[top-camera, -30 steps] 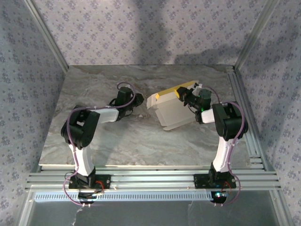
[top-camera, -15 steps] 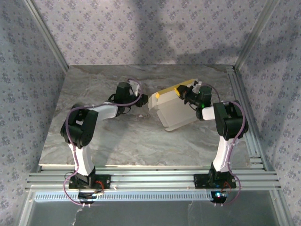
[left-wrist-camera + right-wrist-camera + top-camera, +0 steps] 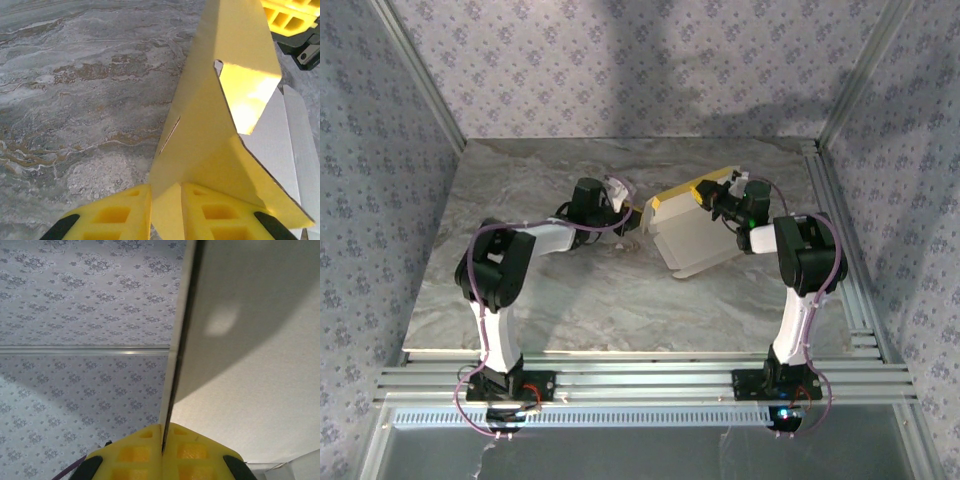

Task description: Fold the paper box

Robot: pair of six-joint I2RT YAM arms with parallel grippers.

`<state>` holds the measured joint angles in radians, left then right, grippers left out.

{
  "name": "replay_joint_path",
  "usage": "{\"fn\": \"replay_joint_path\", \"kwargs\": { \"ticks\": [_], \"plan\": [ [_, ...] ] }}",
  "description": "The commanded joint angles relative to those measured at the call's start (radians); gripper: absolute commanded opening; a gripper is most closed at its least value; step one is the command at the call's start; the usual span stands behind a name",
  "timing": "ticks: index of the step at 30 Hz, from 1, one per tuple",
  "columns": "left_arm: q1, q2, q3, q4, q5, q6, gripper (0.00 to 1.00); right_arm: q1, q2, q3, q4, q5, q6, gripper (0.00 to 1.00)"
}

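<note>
The left arm (image 3: 495, 285) reaches from its base at the near edge over the grey marbled worktop (image 3: 520, 300) toward the centre. Its end effector (image 3: 628, 214) meets the left edge of the paper box (image 3: 698, 240). In the left wrist view its two yellow pads (image 3: 112, 216) stand a narrow gap apart. A creased yellow flap of the card lies between and beyond them and rises away in a tall point. The card's pale face shows on that flap's right.

The paper box sits right of centre, toward the far side of the worktop, partly folded. From above it shows a broad cream panel, with a yellow band along its far edge.

The right end effector (image 3: 714, 203) is at that yellow far edge, at the box's right end. In the right wrist view its yellow fingers (image 3: 132, 452) are pressed together on the thin edge of one panel, with no gap but the card itself. The panel's pale face fills the right side, and the patterned wall (image 3: 75, 315) is behind. The right arm (image 3: 800, 270) stands upright over its base at the near right.
</note>
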<state>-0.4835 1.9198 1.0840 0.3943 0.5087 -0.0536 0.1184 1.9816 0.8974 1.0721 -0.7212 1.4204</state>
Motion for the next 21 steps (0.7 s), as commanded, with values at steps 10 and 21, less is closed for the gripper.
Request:
{"fn": "replay_joint_path", "kwargs": {
  "ticks": [10,21],
  "plan": [
    [-0.060,0.016,0.019,0.056,0.019,0.060,0.31,-0.006,0.063,0.000,-0.120,-0.011,-0.007,0.00],
    [-0.070,0.002,-0.073,0.239,0.071,0.023,0.35,-0.010,0.051,-0.005,-0.106,-0.014,0.003,0.00]
  ]
}}
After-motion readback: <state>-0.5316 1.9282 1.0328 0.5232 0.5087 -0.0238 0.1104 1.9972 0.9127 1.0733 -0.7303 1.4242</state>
